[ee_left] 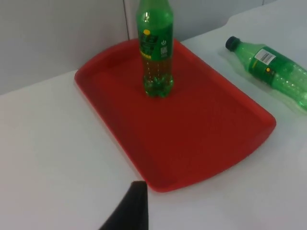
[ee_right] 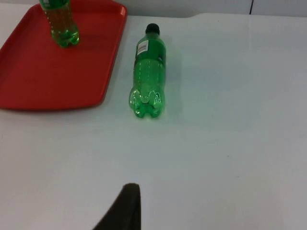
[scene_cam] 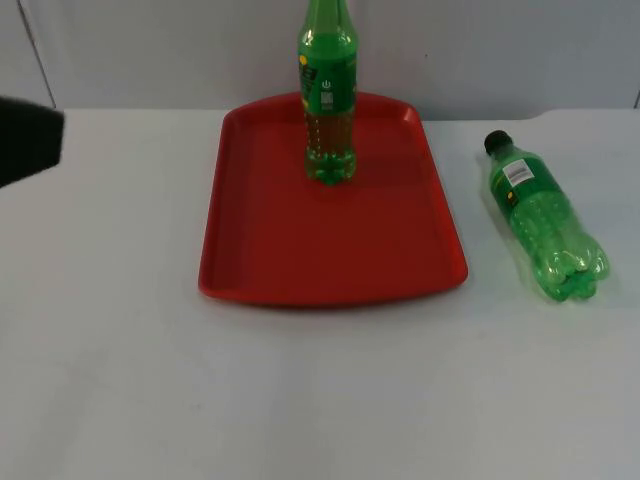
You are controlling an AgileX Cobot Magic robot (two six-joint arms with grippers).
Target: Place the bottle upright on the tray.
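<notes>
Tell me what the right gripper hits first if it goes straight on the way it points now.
Most likely the lying bottle, which rests on its side on the white table, beside the red tray. Bare table lies before it. Depth is uncertain, so the right gripper might meet the table first.

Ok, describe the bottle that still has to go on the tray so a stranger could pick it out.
Start at the red tray in the middle of the white table. On the bare table beside it lies a green bottle with a black cap. Unlike the upright bottle on the tray, it lies on its side.
</notes>
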